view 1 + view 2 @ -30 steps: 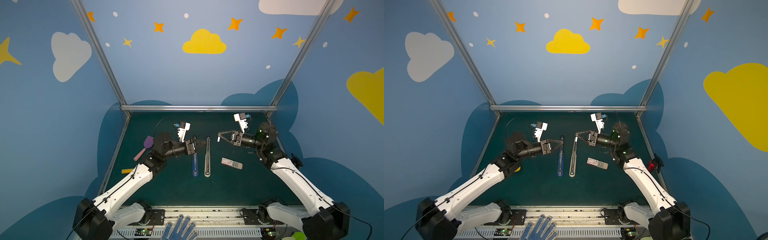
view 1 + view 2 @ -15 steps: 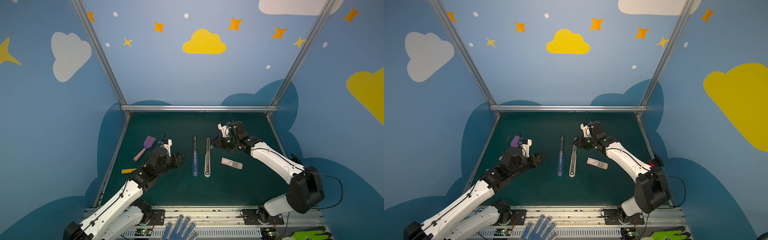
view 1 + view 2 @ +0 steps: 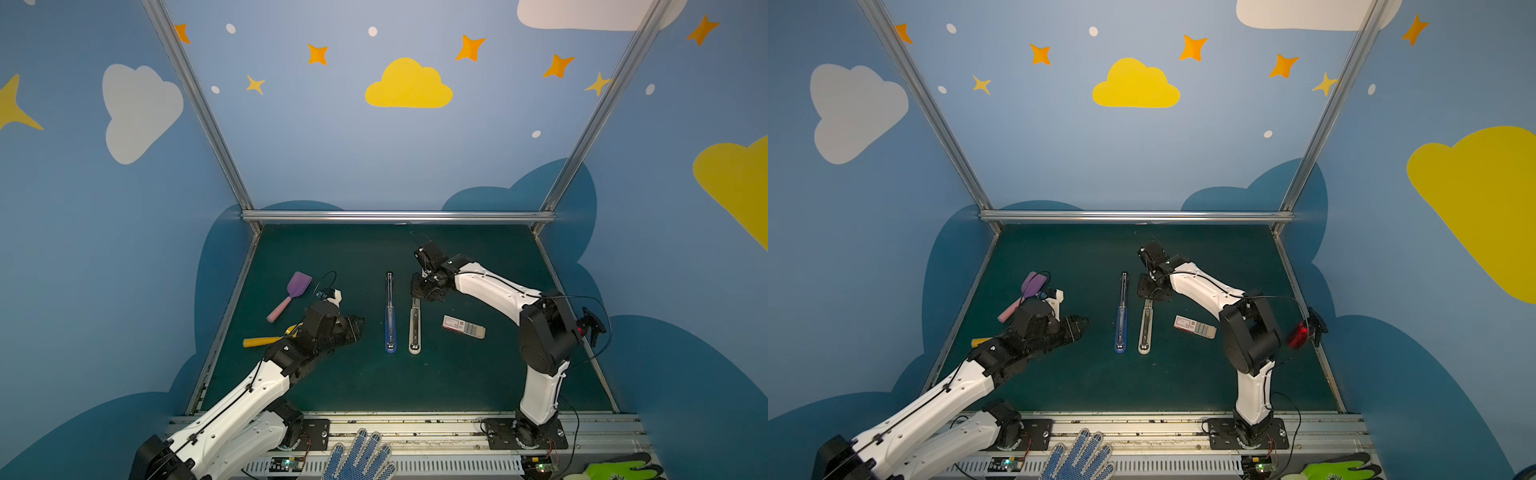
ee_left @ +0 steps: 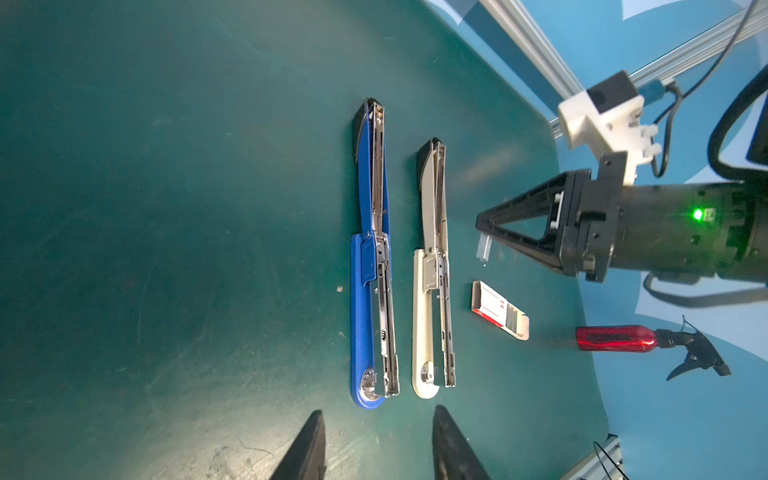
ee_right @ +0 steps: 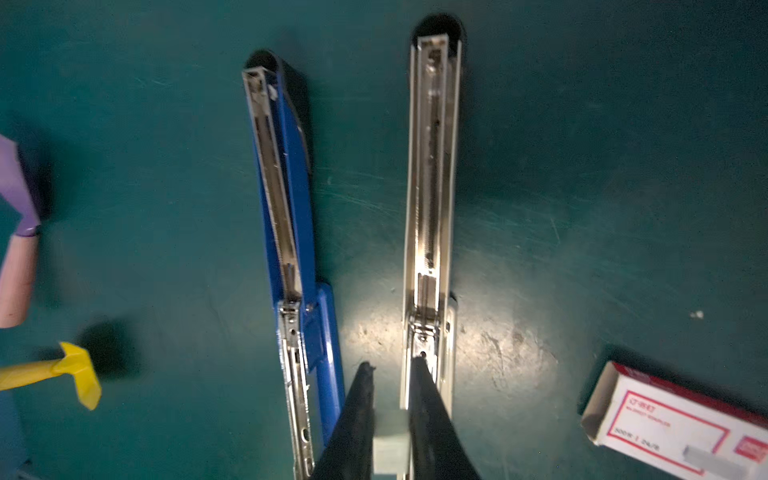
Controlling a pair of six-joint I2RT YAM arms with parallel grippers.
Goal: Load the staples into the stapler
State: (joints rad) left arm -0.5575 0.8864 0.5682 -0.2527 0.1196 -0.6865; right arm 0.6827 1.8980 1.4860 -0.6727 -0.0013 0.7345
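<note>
My right arm (image 3: 494, 286) bends down over the white stapler's (image 3: 414, 332) far half; my left arm (image 3: 249, 390) lies low, left of the blue stapler (image 3: 390, 320). A second ago both hung higher. The staple box (image 3: 463, 327) sits on the bench (image 3: 374, 382) right of the white stapler, tray part out. Left fingers (image 4: 307, 449) are spread, empty; right fingers (image 5: 428, 415) pinch a small grey staple strip (image 5: 390, 440).

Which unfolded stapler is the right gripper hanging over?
The cream-white plastic stapler, between the blue plastic stapler and the white cardboard staple box; the right gripper, jaws shut on a grey staple strip, is above it.
</note>
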